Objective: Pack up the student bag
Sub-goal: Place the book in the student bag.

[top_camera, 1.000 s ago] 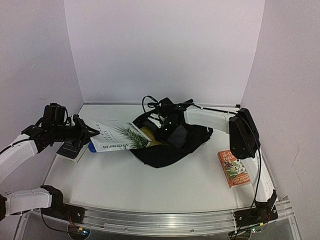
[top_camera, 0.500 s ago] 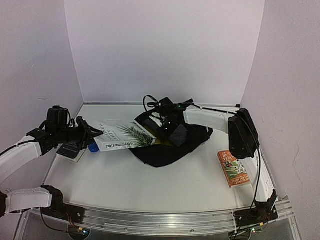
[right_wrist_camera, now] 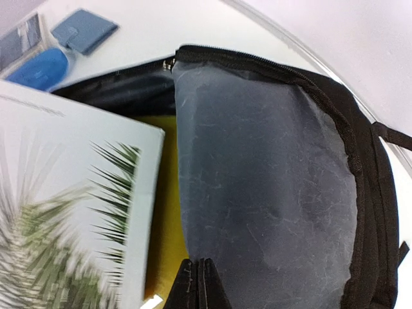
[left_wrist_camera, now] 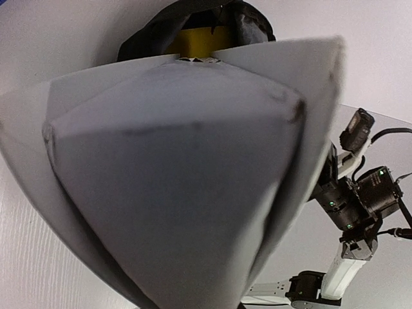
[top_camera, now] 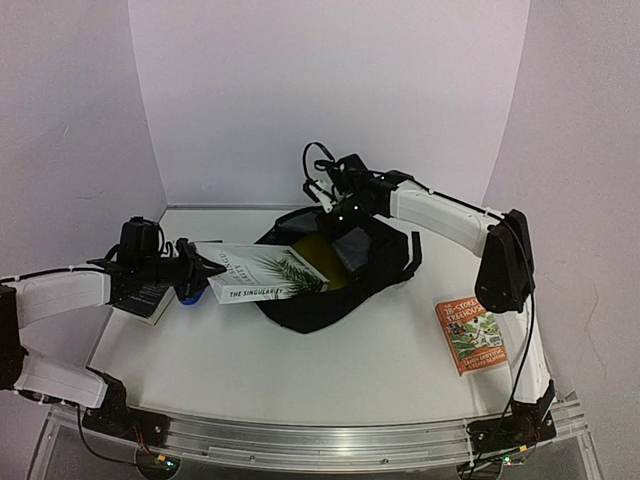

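Observation:
The student bag (top_camera: 322, 306) lies open mid-table, black with grey lining (right_wrist_camera: 264, 167). My right gripper (top_camera: 336, 208) hangs above its back edge, shut on the flap and holding it up; in the right wrist view its fingertips (right_wrist_camera: 198, 284) meet at the lining's edge. A yellow object (top_camera: 318, 250) sits inside the bag. My left gripper (top_camera: 204, 271) is shut on the left end of a white book with a palm leaf cover (top_camera: 265, 276). The book's right end reaches into the bag's mouth. This book (left_wrist_camera: 180, 180) fills the left wrist view and hides the fingers.
An orange and green book (top_camera: 468, 335) lies flat at the right, near the right arm's base. Under the left arm lie a blue oval case (top_camera: 187, 295) and a dark booklet (top_camera: 146, 301). A small blue wallet (right_wrist_camera: 84, 31) lies left of the bag.
My right gripper has shut on the bag's flap and lifted it up and back. My left arm has carried the white book to the right, toward the bag's opening.

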You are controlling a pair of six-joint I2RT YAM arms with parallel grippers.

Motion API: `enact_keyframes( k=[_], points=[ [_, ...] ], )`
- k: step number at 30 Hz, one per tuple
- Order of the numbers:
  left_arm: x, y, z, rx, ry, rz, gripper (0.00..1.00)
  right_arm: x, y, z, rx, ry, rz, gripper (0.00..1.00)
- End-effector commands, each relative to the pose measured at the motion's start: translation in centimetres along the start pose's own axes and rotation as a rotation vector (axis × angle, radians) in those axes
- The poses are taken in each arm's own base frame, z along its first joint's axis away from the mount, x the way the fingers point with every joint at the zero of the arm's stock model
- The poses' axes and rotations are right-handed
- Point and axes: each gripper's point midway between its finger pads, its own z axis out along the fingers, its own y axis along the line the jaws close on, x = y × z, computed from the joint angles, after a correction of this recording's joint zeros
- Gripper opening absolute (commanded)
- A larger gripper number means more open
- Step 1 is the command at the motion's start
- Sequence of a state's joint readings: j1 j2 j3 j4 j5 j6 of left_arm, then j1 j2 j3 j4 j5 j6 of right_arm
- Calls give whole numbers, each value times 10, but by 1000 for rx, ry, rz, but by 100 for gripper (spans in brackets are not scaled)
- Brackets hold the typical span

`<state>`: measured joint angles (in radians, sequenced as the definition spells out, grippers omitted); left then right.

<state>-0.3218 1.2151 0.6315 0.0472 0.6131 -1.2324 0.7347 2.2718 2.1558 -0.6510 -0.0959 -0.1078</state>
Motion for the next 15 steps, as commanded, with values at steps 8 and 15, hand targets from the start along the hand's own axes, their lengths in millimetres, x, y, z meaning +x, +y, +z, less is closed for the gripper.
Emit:
enact_keyframes(
  k=[8, 15],
  points=[
    [-44, -53, 36, 178, -95, 112, 0, -54, 28, -54, -150, -169, 79, 0],
    [-37, -68, 103, 216, 12, 136, 0, -75, 33, -53, -176, -226, 71, 0]
  ],
)
